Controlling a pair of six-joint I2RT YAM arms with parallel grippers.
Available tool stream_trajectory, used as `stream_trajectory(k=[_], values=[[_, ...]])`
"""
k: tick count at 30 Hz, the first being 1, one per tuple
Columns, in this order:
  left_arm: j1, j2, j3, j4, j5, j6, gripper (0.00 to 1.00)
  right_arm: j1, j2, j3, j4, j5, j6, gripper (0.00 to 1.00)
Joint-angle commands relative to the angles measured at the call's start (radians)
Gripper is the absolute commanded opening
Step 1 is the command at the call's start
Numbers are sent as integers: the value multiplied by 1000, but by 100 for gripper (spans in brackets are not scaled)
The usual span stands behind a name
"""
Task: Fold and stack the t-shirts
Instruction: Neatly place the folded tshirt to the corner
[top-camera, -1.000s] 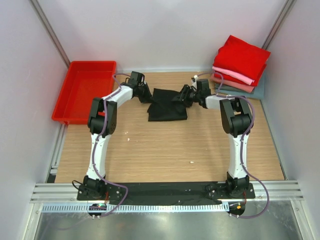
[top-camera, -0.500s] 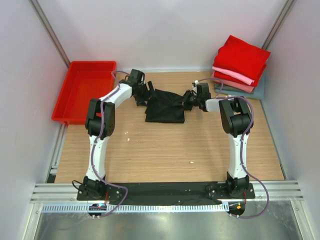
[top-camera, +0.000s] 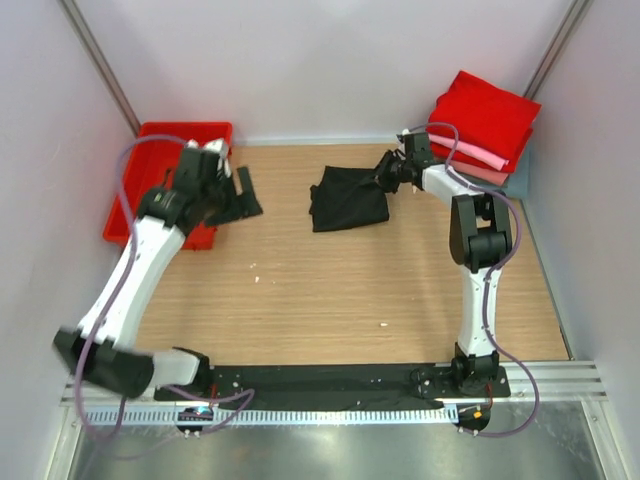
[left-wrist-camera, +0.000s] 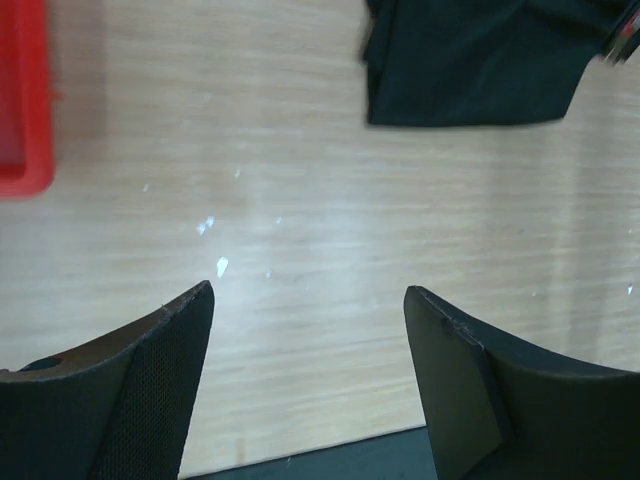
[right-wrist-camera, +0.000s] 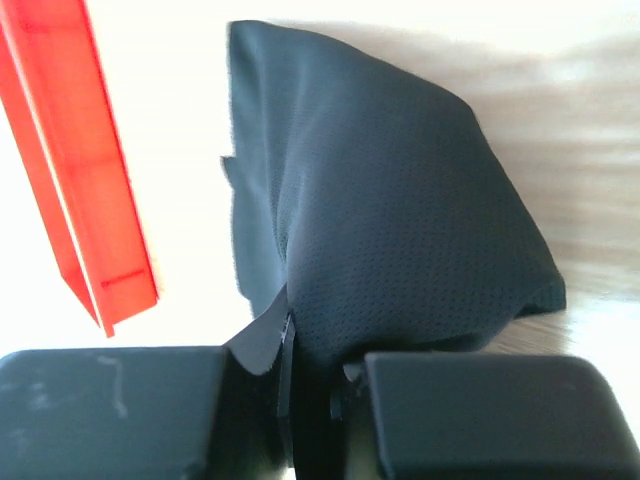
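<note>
At the far left I see the red tray (top-camera: 158, 150) at the left edge of the tabletop (top-camera: 330, 300). My left tool (top-camera: 238, 196) hangs just beside the tray's right rim, over bare wood. In the left wrist view its fingers (left-wrist-camera: 190, 330) stand spread wide with nothing between them, only wood grain and a few pale specks below. The black t-shirt (top-camera: 348, 198) lies folded into a rumpled, roughly square bundle in the far middle of the tabletop, well apart from the left tool. My right tool (top-camera: 386, 172) is at the shirt's far right corner, pressed together on a fold of the black cloth. The right wrist view shows the fabric drawn into the narrow gap between the fingers. Farthest right, in the back corner, the folded t-shirts (top-camera: 485, 120) sit stacked: bright red on top, pink and dusty rose beneath, grey-teal at the bottom.
</note>
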Motion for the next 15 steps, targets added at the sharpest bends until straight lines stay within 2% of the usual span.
stream_trajectory(k=[1,2,6,10,15], values=[[2,-150,-221,-30,-32,36,77,-24,-47,151,-103,28,-52,1],[2,-243,-260,-18,2,16,78,-36,-38,220,-149,29,-61,1],[2,-409,-400,13,39,-10,77,-59,14,376,-226,34,-67,1],[2,-512,-460,-12,-19,15,78,-65,71,567,-319,38,-80,1],[2,-621,-539,37,-79,-4,78,-93,143,820,-407,37,-71,1]])
